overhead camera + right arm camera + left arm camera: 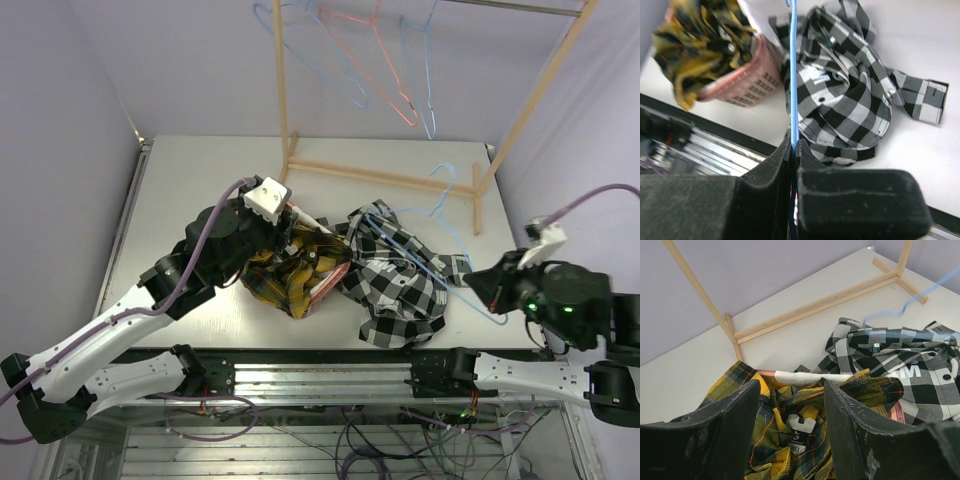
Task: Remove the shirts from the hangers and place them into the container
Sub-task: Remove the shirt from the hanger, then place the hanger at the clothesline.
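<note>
Over the basket (747, 85), left of table centre, the left claw (792, 390) stands released, its dark, scuffed fingers (840, 405) well apart above the yellow-and-black plaid shirt (775, 440). Whether the tips touch the cloth cannot be told. The plaid shirt lies bunched and rumpled in the basket, spilling over its rim, with a neck label showing between the fingers. The basket is salmon-pink plastic, rectangular, with latticed walls. A fold of white cloth (805, 376) lies along its far rim. On the right, the right claw (792, 150) is clenched on a thin blue wire hanger (793, 60), the wire pinched between its padded fingers. The wire runs from there across the black-and-white checked shirt (400, 280). That shirt lies crumpled on the table (200, 190) just beside the basket, touching its wall, one sleeve flung out flat; white lettering shows on a dark square. The hanger's hook points toward the wooden rack (385, 178), whose base bars cross the far side of the table. On the rack's rail hang three bare hangers: one pink-red (385, 70) between two light blue (330, 60).
</note>
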Robot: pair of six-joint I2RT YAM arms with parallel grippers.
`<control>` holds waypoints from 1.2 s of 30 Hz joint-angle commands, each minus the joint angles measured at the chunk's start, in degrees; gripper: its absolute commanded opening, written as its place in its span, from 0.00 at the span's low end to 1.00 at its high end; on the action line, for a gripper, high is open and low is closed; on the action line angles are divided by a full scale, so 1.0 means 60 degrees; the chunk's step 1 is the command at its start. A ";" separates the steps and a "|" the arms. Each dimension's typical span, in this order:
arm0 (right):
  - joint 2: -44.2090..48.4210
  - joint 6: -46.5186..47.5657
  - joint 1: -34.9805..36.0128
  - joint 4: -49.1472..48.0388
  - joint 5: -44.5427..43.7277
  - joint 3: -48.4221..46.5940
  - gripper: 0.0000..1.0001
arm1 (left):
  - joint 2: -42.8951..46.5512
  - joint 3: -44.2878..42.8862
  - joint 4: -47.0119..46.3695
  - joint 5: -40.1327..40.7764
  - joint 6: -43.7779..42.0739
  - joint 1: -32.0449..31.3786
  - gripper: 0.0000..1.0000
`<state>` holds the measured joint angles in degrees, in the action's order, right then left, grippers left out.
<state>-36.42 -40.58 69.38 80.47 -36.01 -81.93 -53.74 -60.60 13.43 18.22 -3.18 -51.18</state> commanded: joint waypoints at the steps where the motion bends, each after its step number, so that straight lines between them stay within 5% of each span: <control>1: 0.0266 -0.0204 -0.0013 -0.0197 -0.0598 -0.0874 0.00 | 0.0176 0.0368 -0.0636 -0.0212 0.0010 0.0065 0.64; 13: 0.0738 0.0186 0.0045 -0.0201 -0.3203 -0.1169 0.00 | 0.0043 0.0529 -0.0594 -0.0498 0.0216 0.0146 0.63; 29: -0.1388 0.0408 0.0549 -0.0297 -0.3988 -0.0768 0.00 | -0.0019 0.0588 -0.0595 -0.0817 0.0394 0.0271 0.61; 36: -0.2136 0.0540 0.0733 -0.0704 -0.3195 -0.0545 0.00 | 0.0007 0.0611 -0.0598 -0.0821 0.0413 0.0294 0.61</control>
<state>-46.00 -38.11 73.25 79.53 -56.51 -85.56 -54.17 -57.30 11.84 14.70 -1.39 -49.91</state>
